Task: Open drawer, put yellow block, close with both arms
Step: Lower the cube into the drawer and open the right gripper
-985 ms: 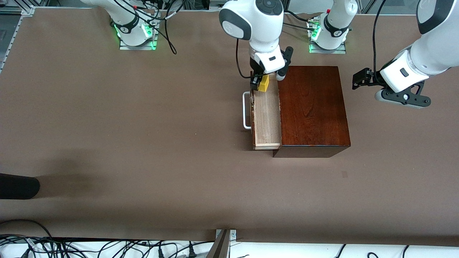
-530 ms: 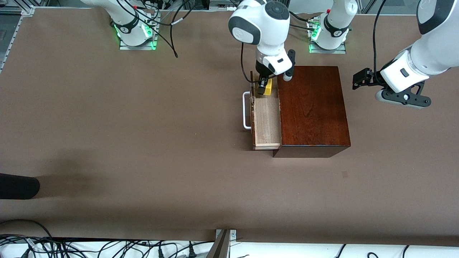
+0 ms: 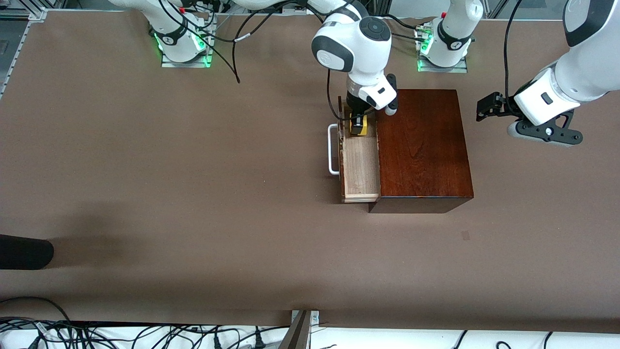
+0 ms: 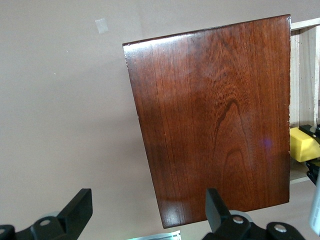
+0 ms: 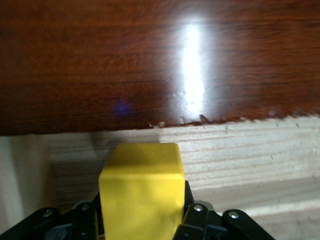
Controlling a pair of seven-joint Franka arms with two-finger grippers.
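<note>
The drawer is where we start: it stands pulled out of the glossy dark wooden box toward the right arm's end of the table, its pale tray open to view and its white loop handle on the dark front. We see the box on the brown table, with the drawer's tray just beside its side wall. We find the right gripper down over the end of the tray that lies farther from the front camera, its jaws closed tight on the yellow block. In the right wrist view we see the yellow block pinched between the two black fingers, with the pale tray floor under the jaws and the box's dark top ahead of them. We see the left gripper waiting in the air off the box's other side, toward the left arm's end of the table; its jaws stand wide apart and hold nothing, and in the left wrist view we see its fingers spread, with the box's top ahead of them
</note>
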